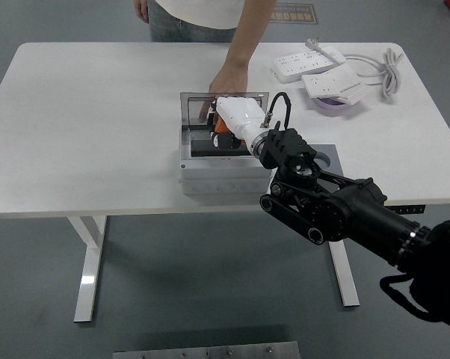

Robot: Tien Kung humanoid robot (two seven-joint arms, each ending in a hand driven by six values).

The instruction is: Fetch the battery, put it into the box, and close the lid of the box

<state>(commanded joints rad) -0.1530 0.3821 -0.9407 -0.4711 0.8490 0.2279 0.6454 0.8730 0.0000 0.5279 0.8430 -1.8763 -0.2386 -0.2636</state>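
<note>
White table [98, 112] | right hand [229, 129] angled down into box [225, 176] | fingers' state unclear | person's hand [223, 88] behind lid [199, 108]

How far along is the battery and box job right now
Done: nothing can be confirmed; a dark block lies in the open box, but whether it is the battery is unclear. In hand: the right hand reaches down into the box; its fingers are hidden. A person's hand rests behind the raised transparent lid. Left: closing the lid.
</note>
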